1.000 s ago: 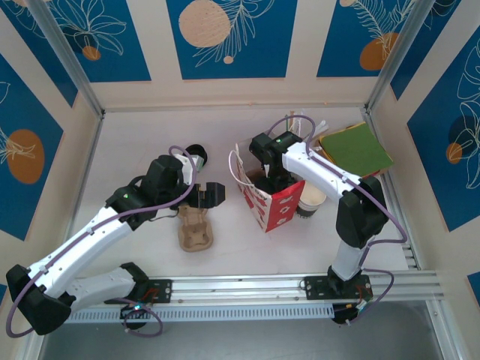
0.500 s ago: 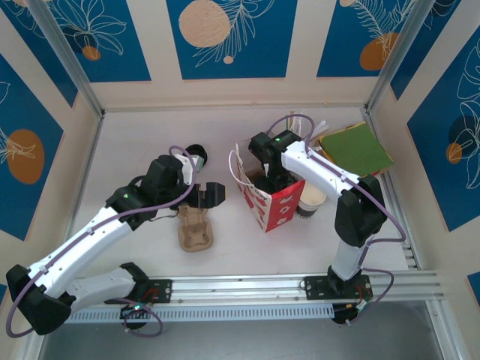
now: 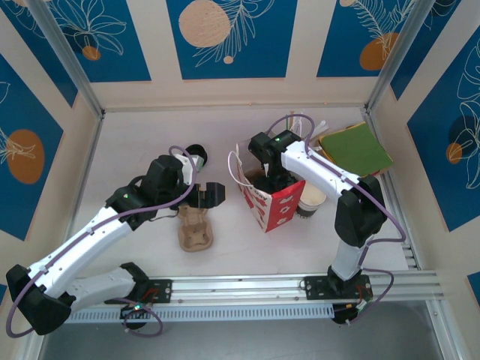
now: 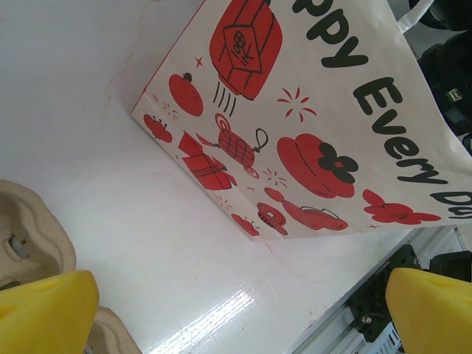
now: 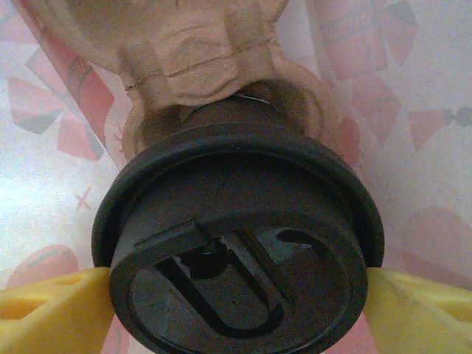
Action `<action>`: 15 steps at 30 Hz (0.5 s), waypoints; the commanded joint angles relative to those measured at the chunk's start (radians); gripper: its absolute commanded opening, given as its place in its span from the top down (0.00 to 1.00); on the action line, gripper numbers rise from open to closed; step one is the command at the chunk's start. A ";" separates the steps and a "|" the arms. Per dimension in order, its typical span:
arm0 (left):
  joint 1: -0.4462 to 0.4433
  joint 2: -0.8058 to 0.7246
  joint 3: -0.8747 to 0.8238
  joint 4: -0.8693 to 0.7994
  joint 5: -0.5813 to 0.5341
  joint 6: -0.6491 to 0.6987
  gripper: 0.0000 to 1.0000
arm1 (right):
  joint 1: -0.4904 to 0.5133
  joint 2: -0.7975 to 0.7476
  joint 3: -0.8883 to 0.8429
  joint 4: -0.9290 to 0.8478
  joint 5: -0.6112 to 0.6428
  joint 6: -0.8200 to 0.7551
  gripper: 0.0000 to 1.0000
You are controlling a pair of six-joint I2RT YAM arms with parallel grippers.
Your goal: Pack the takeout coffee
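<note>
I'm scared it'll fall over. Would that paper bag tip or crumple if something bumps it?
Probably slides easily: the paper bag stands on a glossy table. Its thin walls likely crumple. The takeout coffee inside may steady it.

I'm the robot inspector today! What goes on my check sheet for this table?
Surface: white table, bare parts show faint reddish streaks.
Job's things: takeout coffee, black lid up, inside the paper bag, seated in a pulp holder.
Clutter: cardboard carrier on the table; lidless cup beside the bag; green sheets at back right.
Grippers: right gripper has its fingers against both sides of the lid; left gripper is open, holding nothing, near the carrier.
Cables: purple cable loops along each arm; no snag seen.
Surroundings: blue leaf panels; metal rail at the near edge.
</note>
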 commanded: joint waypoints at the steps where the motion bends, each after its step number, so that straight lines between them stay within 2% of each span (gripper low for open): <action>1: 0.008 -0.002 -0.002 0.011 -0.005 0.025 0.00 | 0.009 0.014 0.009 -0.020 0.006 0.021 0.12; 15: 0.009 -0.003 -0.001 0.009 -0.005 0.025 0.00 | 0.016 0.007 0.015 -0.028 0.009 0.029 0.11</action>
